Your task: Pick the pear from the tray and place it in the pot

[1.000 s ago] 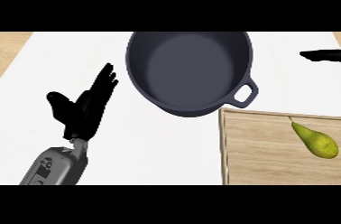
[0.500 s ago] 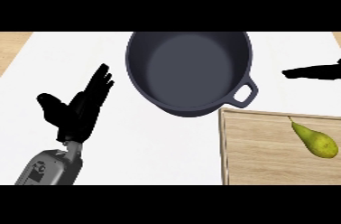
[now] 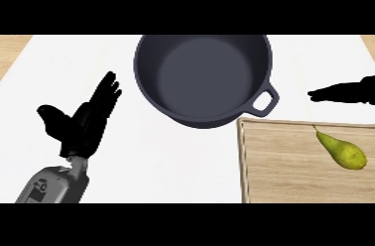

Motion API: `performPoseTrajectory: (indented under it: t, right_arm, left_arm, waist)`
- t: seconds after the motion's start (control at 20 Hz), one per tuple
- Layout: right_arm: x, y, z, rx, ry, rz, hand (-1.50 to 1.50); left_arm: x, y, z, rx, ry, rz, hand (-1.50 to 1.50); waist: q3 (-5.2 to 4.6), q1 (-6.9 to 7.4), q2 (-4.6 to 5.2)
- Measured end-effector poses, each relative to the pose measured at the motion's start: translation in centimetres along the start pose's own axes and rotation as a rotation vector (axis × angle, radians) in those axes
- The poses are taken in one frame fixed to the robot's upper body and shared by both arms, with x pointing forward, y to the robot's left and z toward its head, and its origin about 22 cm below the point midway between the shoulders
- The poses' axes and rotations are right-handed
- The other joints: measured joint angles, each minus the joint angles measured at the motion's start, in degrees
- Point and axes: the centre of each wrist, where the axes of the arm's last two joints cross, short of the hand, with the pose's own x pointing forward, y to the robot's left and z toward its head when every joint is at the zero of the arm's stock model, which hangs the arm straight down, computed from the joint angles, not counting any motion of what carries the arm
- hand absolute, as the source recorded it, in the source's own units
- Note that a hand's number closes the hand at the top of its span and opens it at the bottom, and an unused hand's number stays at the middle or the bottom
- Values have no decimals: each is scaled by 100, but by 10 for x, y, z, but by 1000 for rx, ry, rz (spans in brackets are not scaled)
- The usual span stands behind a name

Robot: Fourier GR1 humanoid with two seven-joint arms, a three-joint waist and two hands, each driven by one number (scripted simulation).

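At three o'clock, right hand (image 3: 345, 93) has slid further in, fingers extended and empty, approaching the pear (image 3: 341, 151) on the tray (image 3: 275, 163).

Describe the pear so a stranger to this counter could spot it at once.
Start at the big dark pot in the middle of the white counter. Lower right of it lies a wooden tray. The pear is the only thing on it, yellow-green, its thin stem pointing up-left.

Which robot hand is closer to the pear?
The right hand. It sits just above the pear at the view's right edge; the left hand rests open far across, beyond the pot.
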Motion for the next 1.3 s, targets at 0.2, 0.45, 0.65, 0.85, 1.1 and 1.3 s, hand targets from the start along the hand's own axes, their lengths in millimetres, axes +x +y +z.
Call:
performPoseTrajectory:
  t: [0.2, 0.45, 0.65, 0.85, 1.1, 1.3]
  right_arm:
    - [-9, 5, -4, -7, -23, 10, -150]
    - [-17, 9, -14, 2, -37, 14, -150]
    - [-21, 11, -15, 22, -21, 22, -150]
    - [-22, 15, -31, 48, -2, 43, -150]
    - [-28, 21, -51, 78, 15, 59, -150]
    - [-32, 30, -59, 112, 9, 84, -150]
  left_arm:
    - [3, 3, 2, 9, 5, 3, 0]
    - [3, 1, 4, 14, 9, 6, 0]
    - [3, 3, 3, 23, 12, 6, 0]
    - [3, 10, 1, 38, 13, 3, 0]
    - [4, 12, 2, 37, 19, 2, 0]
    - [8, 13, 6, 37, 16, 10, 0]
  waist:
    - [-5, -39, -26]
    - [-10, -87, -42]
    - [-16, -158, -62]
    - [-18, -208, -75]
    - [-17, -218, -81]
    - [-15, -241, -90]
